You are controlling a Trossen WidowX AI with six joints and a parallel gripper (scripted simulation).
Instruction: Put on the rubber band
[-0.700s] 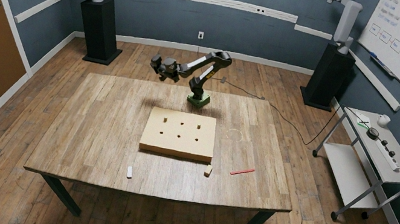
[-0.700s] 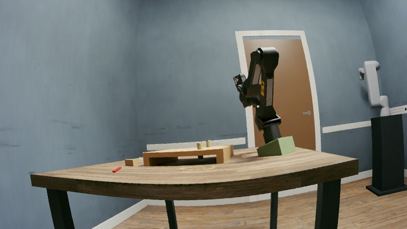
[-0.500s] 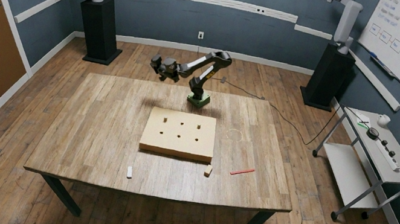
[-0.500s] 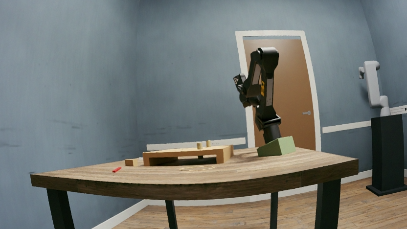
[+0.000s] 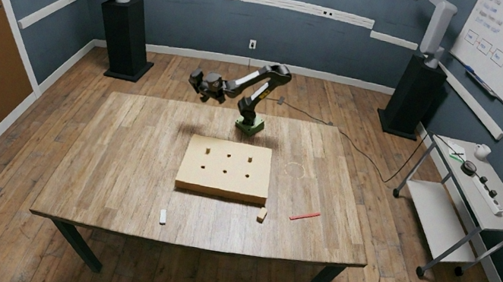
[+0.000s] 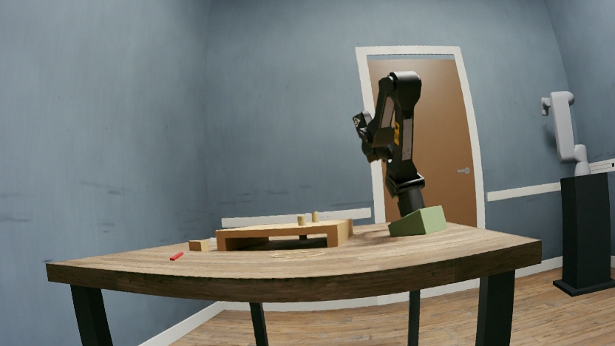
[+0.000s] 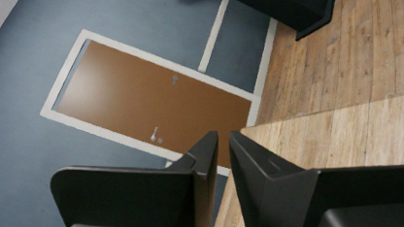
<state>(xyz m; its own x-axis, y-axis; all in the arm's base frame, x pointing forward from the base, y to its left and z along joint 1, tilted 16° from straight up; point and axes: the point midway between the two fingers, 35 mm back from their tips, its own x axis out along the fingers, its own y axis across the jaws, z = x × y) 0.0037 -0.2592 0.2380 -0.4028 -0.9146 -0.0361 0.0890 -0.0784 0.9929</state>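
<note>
The tan board [image 5: 224,167] lies flat in the middle of the table, with several holes in it. Two short bench dogs stand in its back row, one at the left [image 5: 207,150] and one at the right [image 5: 249,158]; both also show in the side view [image 6: 301,220] [image 6: 315,216]. The pale rubber band [image 5: 295,170] lies flat on the table to the right of the board, a loose ring [image 6: 296,254]. My gripper [image 5: 193,79] hangs high above the table's back edge, far from the band. In the wrist view its fingers are almost together with only a narrow gap and nothing between them.
A small wooden block [image 5: 261,214], a red stick [image 5: 304,216] and a small white piece [image 5: 163,215] lie near the table's front. The arm's green base [image 5: 249,124] stands just behind the board.
</note>
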